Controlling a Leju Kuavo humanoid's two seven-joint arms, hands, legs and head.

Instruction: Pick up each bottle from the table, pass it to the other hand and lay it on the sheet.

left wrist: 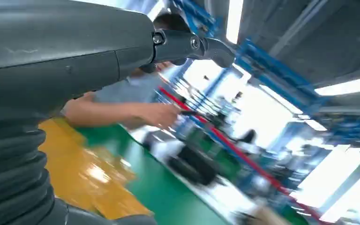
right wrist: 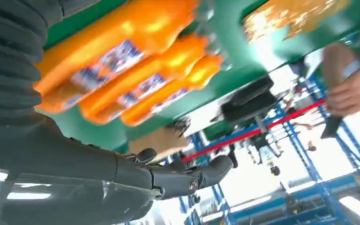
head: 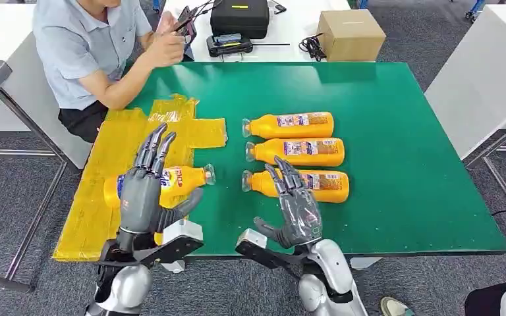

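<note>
Three orange bottles lie side by side on the green table [head: 408, 131]: far [head: 290, 124], middle [head: 296, 151] and near [head: 316, 185]. They appear blurred in the right wrist view [right wrist: 122, 61]. Another orange bottle [head: 181, 178] lies on the yellow sheet [head: 105, 171] at the table's left. My left hand [head: 146, 187] hovers above that bottle, fingers spread, holding nothing. Just in front of the near bottle, my right hand [head: 294, 204] is raised with its fingers apart and empty.
A person in a grey shirt [head: 85, 46] sits at the far left corner, holding a dark device [head: 186, 21]. Behind the green table, a white table carries a black case [head: 240, 16], cables and a cardboard box [head: 350, 34]. Another white table [head: 487, 79] stands to the right.
</note>
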